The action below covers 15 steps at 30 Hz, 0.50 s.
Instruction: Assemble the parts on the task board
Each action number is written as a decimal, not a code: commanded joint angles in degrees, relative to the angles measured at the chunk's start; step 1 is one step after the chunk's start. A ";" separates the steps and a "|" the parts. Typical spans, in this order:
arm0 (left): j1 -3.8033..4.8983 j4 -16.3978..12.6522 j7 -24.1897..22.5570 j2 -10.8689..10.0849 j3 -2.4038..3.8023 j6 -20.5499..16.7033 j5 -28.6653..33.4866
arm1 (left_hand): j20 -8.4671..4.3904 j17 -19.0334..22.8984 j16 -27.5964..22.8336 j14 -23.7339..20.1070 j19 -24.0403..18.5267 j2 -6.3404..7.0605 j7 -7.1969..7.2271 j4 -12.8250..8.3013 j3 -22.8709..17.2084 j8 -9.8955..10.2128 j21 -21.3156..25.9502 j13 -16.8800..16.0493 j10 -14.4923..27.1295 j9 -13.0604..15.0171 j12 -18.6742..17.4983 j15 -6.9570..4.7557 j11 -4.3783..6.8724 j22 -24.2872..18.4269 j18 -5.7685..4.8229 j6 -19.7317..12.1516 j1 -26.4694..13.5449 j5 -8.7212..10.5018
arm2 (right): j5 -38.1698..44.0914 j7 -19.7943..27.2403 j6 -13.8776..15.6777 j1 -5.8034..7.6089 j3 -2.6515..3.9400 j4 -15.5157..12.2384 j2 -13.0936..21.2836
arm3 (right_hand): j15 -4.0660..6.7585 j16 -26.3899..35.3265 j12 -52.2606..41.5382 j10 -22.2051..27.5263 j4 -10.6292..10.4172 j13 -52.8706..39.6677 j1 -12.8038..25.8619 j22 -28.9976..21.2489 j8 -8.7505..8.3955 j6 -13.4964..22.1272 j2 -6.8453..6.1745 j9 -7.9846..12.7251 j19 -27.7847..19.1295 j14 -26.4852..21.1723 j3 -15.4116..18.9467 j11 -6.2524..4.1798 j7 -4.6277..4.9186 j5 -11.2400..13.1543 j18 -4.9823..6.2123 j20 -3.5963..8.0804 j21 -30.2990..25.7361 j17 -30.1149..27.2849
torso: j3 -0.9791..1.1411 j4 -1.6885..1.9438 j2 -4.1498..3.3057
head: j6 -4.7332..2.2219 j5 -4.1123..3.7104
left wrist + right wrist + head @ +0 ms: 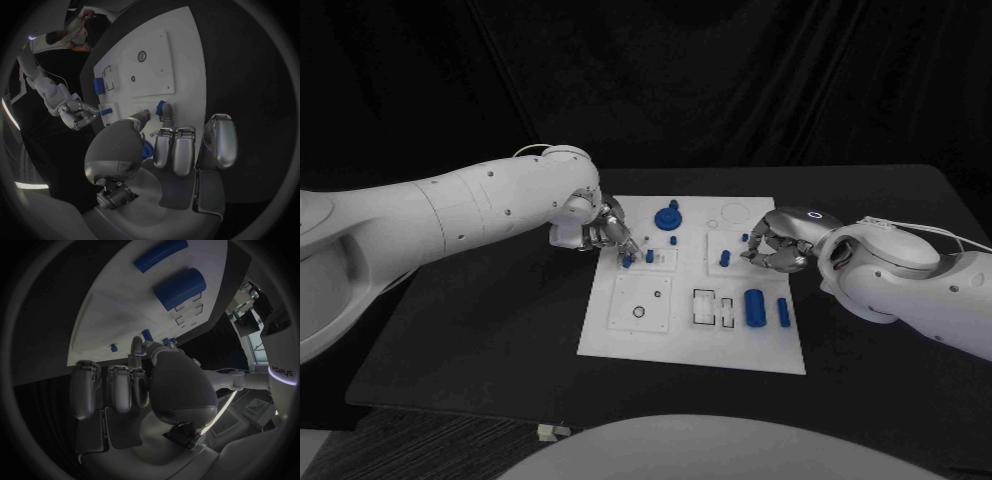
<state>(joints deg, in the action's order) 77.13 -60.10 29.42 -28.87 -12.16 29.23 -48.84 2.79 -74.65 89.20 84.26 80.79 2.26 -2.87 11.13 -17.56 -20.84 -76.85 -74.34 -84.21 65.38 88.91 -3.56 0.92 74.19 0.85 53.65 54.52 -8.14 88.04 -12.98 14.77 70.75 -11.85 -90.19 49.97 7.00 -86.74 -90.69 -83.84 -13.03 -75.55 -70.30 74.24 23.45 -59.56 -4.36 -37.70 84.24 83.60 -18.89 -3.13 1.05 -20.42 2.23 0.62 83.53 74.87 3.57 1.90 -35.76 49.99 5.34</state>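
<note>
- Left robot hand (pixel 606 236) pinches a small blue part (pixel 627 263) over the task board (pixel 620 340); I should lower it straight.
- Right robot hand (pixel 773 250): grip state unclear.

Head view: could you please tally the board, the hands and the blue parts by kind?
Board: 1
Hands: 2 (left hand, right hand)
Large blue cylinders: 2
Blue knob: 1
Small blue pegs: 6 that I can make out
Total: 12
</note>
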 commanded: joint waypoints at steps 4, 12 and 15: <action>-0.07 -0.08 -1.84 -0.07 0.04 -0.81 0.17 | 0.49 -15.35 0.80 5.74 -0.10 0.30 -0.15 0.71 2.07 0.47 0.69 -14.49 -4.53 0.01 -0.46 0.38 -0.20 11.16 2.65 0.40 -1.01 1.82 | 0.12 -0.78 -0.25 -0.21 0.03 0.04 -0.02 | -0.10 0.73 0.69 -6.16 0.40 -14.45 -1.90 13.18 -1.22 0.32 0.08 -0.69 1.77 4.77 -0.92 0.47 0.02 -1.47 -0.30 -0.30 -0.93 6.46 | 0.01 0.00 0.01 | 0.01 0.06; -0.08 -0.54 -3.22 -0.55 0.04 -2.68 0.17 | 0.50 -15.35 0.80 5.74 0.06 0.27 -0.11 0.71 2.43 0.37 0.47 -14.61 -4.66 0.11 -0.30 0.38 -0.18 11.24 2.60 0.48 -0.62 1.97 | 0.12 -0.73 -0.25 -0.32 0.03 0.06 -0.02 | -0.10 0.73 0.69 -6.16 0.40 -14.45 -1.90 13.18 -1.22 0.32 0.08 -0.69 1.77 4.77 -0.92 0.47 0.02 -1.47 -0.30 -0.30 -0.93 6.46 | -0.01 0.00 0.00 | 0.01 0.11; -0.08 -1.23 -4.10 -1.23 0.04 -4.36 0.16 | 0.48 -15.35 0.80 5.74 0.24 0.63 -0.04 0.55 3.25 -0.04 0.24 -14.73 -4.80 0.59 -0.13 0.33 -0.11 11.31 2.55 0.64 0.07 2.89 | 0.12 -0.70 -0.23 -0.35 0.03 0.07 0.02 | -0.10 0.74 0.69 -6.16 0.45 -14.45 -1.92 13.15 -1.26 0.36 0.09 -0.70 1.74 4.76 -0.95 0.46 0.01 -1.48 -0.28 -0.31 -1.00 6.43 | -0.01 -0.02 0.02 | 0.01 0.02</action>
<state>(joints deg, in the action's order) 77.12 -60.97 27.75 -29.89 -12.15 27.42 -48.84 2.79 -74.65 89.20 84.26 80.79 2.27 -2.87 11.18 -17.49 -20.85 -76.86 -74.34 -84.21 65.44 88.91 -3.56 0.92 74.19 0.85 53.65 54.55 -5.79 88.04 -12.98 14.73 70.57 -11.87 -90.13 49.96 7.00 -86.74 -90.69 -83.84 -13.03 -75.55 -70.81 74.24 22.95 -59.56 -3.85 -37.75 84.24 83.60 -18.89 -3.13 1.05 -20.42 2.23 0.62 83.53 74.87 3.57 1.89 -35.75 49.99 5.45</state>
